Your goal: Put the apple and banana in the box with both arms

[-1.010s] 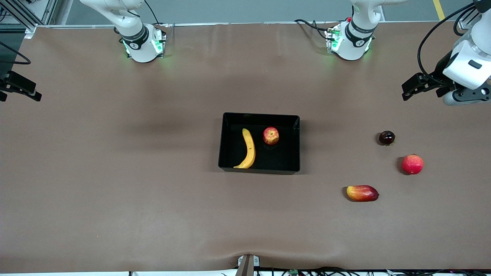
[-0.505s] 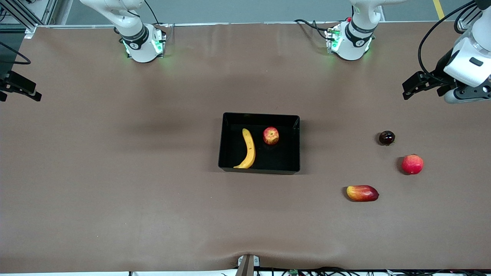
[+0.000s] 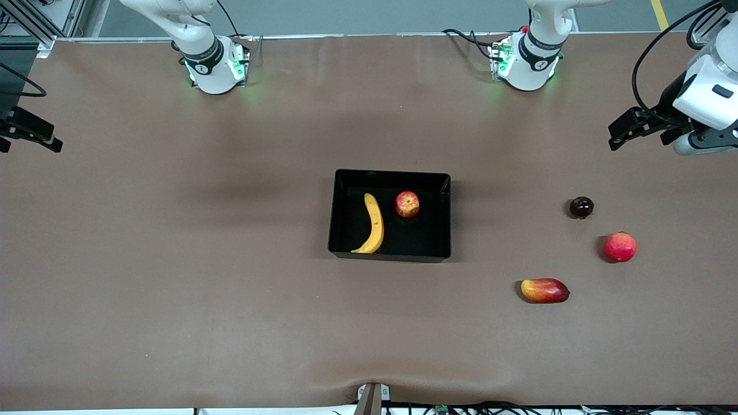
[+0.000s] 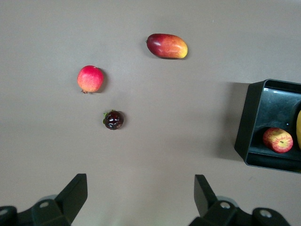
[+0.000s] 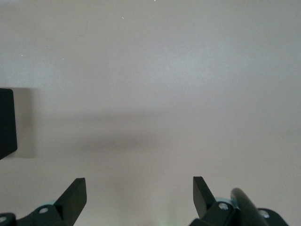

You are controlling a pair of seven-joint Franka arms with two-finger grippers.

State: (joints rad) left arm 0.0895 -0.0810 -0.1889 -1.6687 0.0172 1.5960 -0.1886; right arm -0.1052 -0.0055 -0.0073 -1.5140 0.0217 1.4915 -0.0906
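The black box (image 3: pixel 340 230) stands mid-table. The yellow banana (image 3: pixel 373 223) and the red-and-cream apple (image 3: pixel 407 204) lie in it, side by side and apart. My left gripper (image 3: pixel 637 135) is open and empty, up in the air over bare table at the left arm's end. Its wrist view shows the open gripper (image 4: pixel 140 186), the box wall (image 4: pixel 249 136), the apple (image 4: pixel 277 140) and a sliver of banana (image 4: pixel 299 129). My right gripper (image 3: pixel 29 135) is open and empty at the right arm's end of the table. Its wrist view (image 5: pixel 139 188) shows one box corner (image 5: pixel 5 122).
Three other fruits lie on the brown table toward the left arm's end: a dark cherry-like fruit (image 3: pixel 581 207), an evenly red round fruit (image 3: pixel 620 246) and a red-yellow mango-like fruit (image 3: pixel 545 290). All three also show in the left wrist view.
My left gripper has barely moved. The right arm, the box and the fruits have not moved.
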